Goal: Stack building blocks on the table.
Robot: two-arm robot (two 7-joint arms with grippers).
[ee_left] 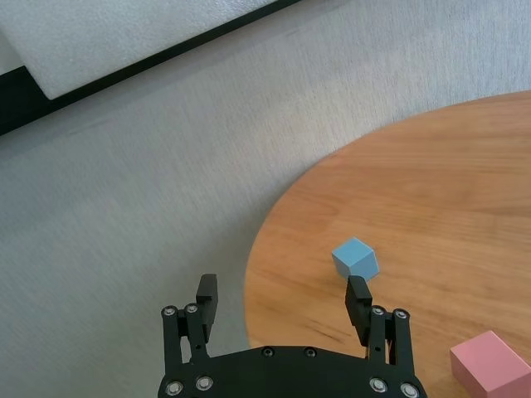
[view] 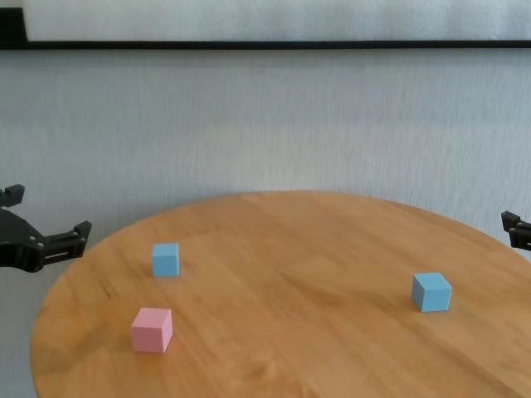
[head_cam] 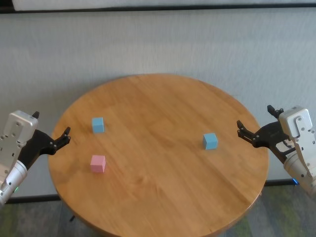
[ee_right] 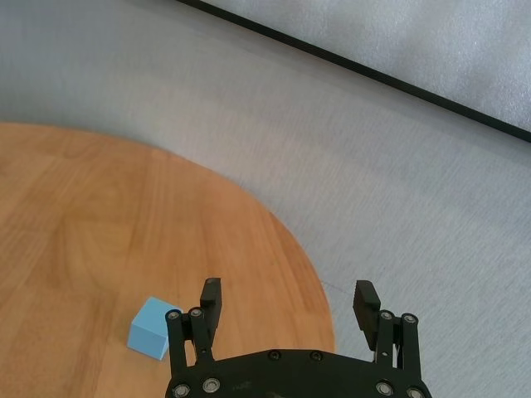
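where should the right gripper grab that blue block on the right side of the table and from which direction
Probably from straight above, closing the jaws on two opposite vertical faces. The right-side blue block is a small cube sitting flat on the table with nothing beside it, so its sides are free. It sits slightly turned, so the wrist likely needs rotating to square up. The right gripper, jaws open, hovers at the table's edge nearby.

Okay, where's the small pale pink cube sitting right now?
In the head view, the small pale pink cube sits on the round wooden table's left side, about midway between its front and back edges, apart from the light blue cube just behind it.

Silver-grey forearms (head_cam: pixel 15 143), black grippers (head_cam: pixel 52 136), screw-studded finger bases.
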